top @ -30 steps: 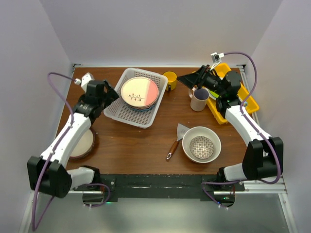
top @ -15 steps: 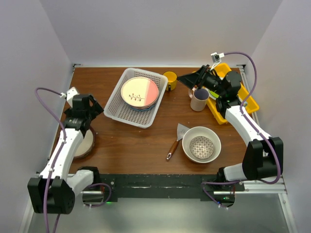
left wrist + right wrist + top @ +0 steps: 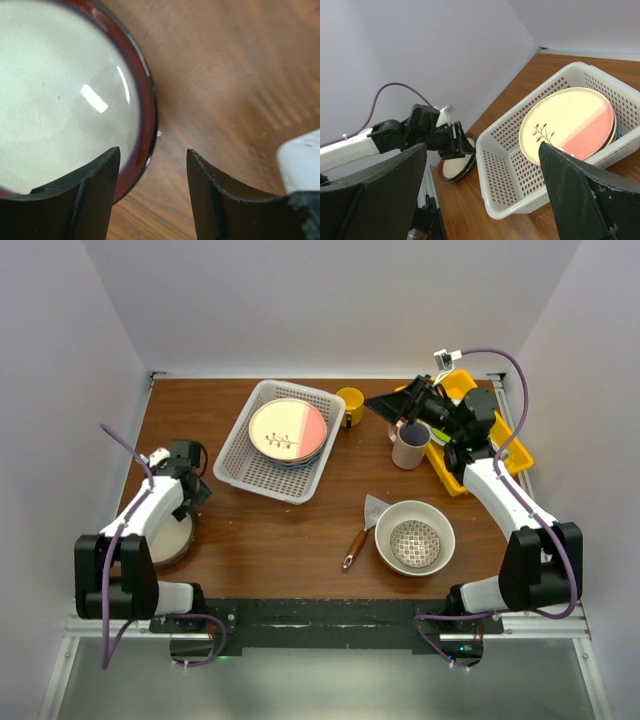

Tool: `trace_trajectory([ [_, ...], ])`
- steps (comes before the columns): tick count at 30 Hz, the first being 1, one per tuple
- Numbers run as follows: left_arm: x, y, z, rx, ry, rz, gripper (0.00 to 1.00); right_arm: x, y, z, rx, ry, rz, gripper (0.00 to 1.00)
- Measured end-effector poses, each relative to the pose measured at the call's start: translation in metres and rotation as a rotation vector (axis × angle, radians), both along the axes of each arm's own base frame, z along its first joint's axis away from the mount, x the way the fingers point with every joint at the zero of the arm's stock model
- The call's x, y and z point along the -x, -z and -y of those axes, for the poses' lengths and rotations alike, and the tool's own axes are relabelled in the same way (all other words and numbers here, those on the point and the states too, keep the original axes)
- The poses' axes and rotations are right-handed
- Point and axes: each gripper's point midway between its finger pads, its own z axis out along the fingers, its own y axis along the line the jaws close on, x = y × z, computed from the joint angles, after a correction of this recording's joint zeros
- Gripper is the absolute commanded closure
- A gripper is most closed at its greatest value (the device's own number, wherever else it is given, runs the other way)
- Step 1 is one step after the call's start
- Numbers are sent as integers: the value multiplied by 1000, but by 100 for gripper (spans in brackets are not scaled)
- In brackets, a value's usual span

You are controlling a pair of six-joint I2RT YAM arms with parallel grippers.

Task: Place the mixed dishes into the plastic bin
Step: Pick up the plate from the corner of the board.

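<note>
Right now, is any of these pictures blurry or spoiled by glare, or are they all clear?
Left wrist view: bright glare spots on the red-rimmed cream plate, and the wooden table beside it is soft and out of focus. Right wrist view: the plastic bin is sharp. Top view: even light, only soft shadows along the bin.

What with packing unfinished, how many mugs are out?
2: a yellow mug by the plastic bin's right rim; a purple-lined cream mug beside the yellow tray. The arms may hide others.
</note>
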Motion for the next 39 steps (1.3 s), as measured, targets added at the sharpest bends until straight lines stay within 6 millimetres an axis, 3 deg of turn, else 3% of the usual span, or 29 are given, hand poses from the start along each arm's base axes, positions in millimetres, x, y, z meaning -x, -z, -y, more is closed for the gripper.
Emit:
trace_trajectory([
  [5, 8, 20, -1, 1, -21, -97, 47, 0, 0, 0, -2, 1, -3, 2],
  [10, 7, 23, -2, -5, -40, -128, 56, -1, 0, 1, -3, 4, -4, 2],
  [16, 8, 28, -6, -29, -53, -169, 61, -1, 0, 2, -4, 5, -5, 2],
  [33, 5, 26, -10, -53, -71, -234, 83, -2, -1, 6, -5, 14, -3, 2],
  [39, 1, 11, -9, -43, -70, -194, 90, -2, -3, 7, -6, 17, 2, 2],
])
